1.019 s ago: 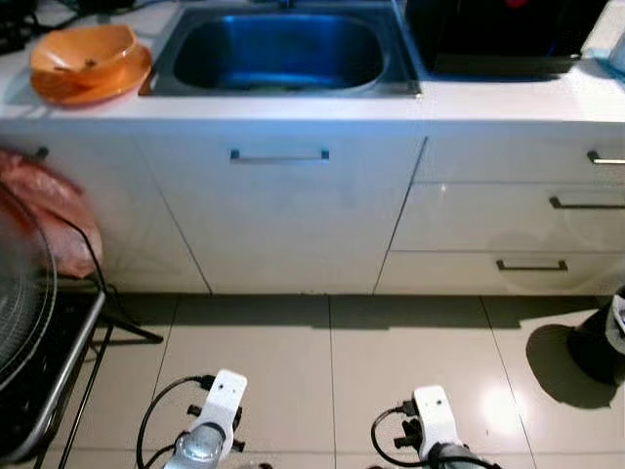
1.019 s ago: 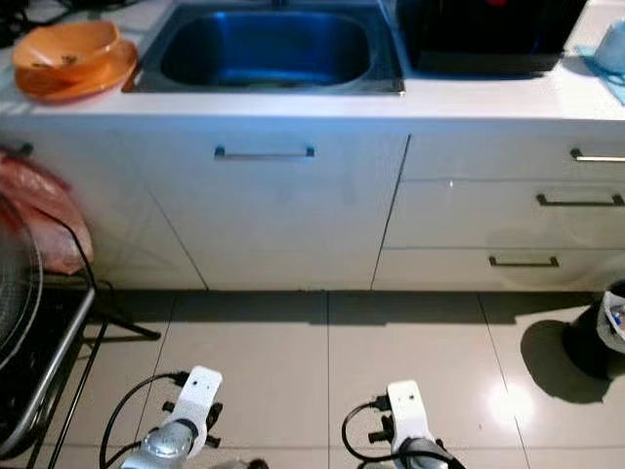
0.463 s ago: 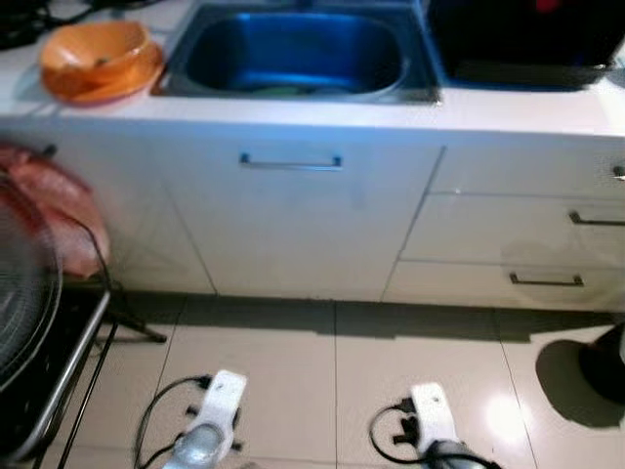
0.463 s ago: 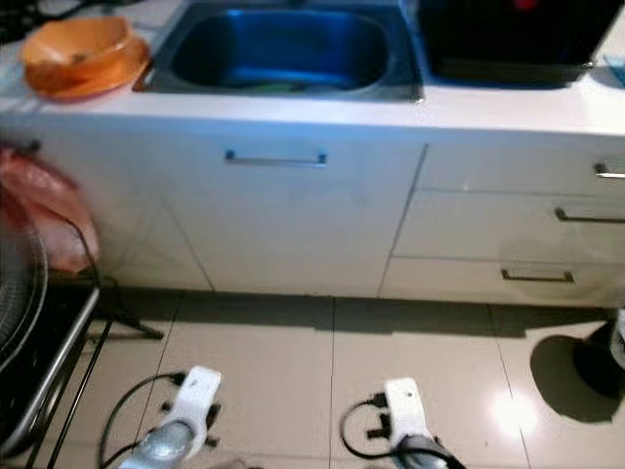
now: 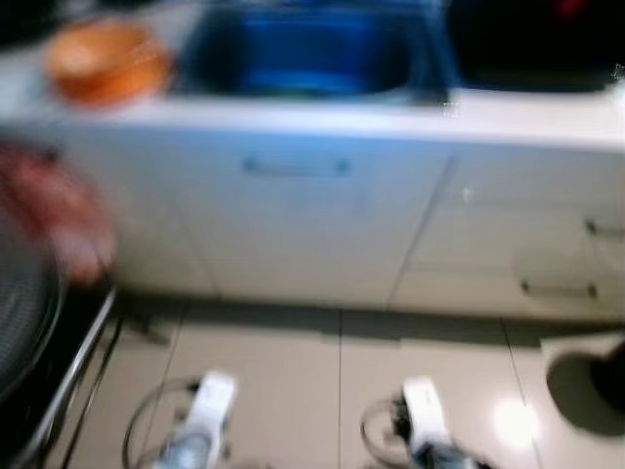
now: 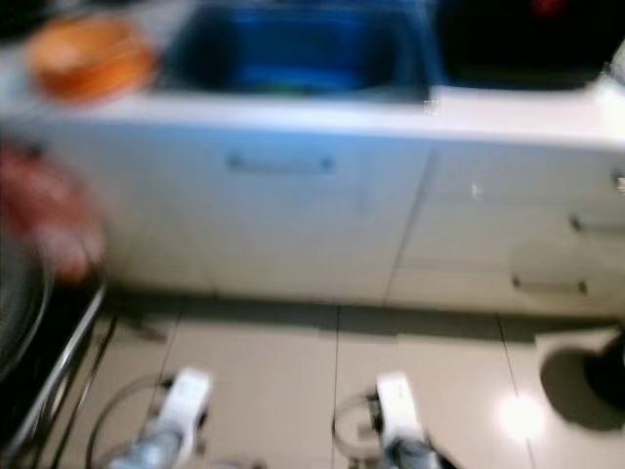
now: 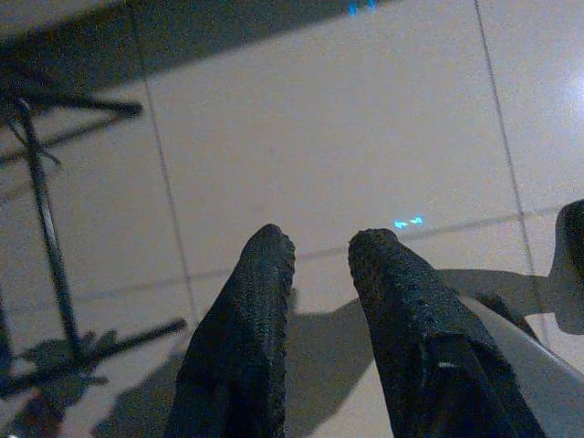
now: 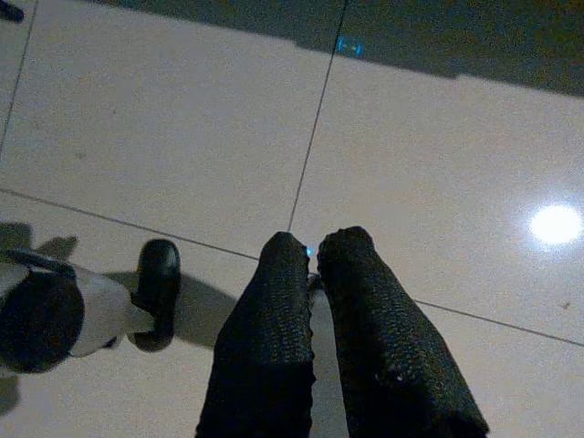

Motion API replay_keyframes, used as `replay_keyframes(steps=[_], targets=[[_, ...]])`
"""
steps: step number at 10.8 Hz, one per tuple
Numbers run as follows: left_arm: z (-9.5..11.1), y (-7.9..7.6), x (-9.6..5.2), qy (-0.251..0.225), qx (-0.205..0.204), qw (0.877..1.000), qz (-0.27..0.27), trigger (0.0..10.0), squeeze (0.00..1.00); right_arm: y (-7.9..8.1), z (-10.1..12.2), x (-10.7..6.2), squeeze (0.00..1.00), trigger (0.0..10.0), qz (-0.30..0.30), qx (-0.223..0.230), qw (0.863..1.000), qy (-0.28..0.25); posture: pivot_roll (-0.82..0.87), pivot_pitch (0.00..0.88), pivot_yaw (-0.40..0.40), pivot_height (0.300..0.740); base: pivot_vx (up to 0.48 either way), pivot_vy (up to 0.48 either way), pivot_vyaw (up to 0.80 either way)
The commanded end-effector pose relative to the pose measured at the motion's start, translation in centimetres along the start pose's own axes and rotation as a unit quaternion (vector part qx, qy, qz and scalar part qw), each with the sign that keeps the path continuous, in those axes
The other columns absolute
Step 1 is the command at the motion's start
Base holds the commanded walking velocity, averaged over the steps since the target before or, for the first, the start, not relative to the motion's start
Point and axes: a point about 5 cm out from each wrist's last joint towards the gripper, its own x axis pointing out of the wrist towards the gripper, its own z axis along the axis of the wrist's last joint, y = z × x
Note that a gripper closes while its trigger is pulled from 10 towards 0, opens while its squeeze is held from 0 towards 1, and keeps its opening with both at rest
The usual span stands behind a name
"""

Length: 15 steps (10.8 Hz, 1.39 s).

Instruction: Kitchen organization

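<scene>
The head views are blurred. An orange bowl (image 5: 105,61) rests on an orange plate at the left of the white counter (image 5: 322,115). A steel sink (image 5: 303,49) is set in the middle of the counter. Both arms hang low over the tiled floor in front of the cabinets. The left gripper (image 7: 324,245) is slightly open with bare floor between its fingers. Over the tiles, the right gripper (image 8: 315,245) is shut and holds nothing.
A black appliance (image 5: 532,39) stands on the counter to the right of the sink. White cabinet door with a bar handle (image 5: 296,168) and drawers (image 5: 557,289) face me. A pink bag (image 5: 49,210) and a wire rack (image 5: 24,332) are at the left. A dark object (image 5: 610,376) sits on the floor at the right.
The whole picture has slid slightly and blurred, so the camera is moving. Both arms hang as before, and nothing on the counter has moved.
</scene>
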Motion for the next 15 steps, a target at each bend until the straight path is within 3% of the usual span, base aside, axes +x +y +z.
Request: replay_keyframes(steps=[1, 15], targets=[[-0.16, -1.00, -0.03, 0.003, 0.000, 1.000, -0.009, 10.0, 0.00, -0.95, -1.11, -0.44, 0.00, 10.0, -0.012, 0.000, 1.000, 0.018, -0.02, 0.136, 0.029, 0.740, 0.296, 0.000, 0.00], [-0.27, -1.11, -0.06, 0.004, -0.001, 1.000, -0.010, 10.0, 0.00, -0.99, -1.23, -0.47, 0.00, 10.0, -0.011, -0.004, 1.000, 0.022, -0.02, 0.136, 0.024, 0.740, 0.294, 0.000, 0.00]])
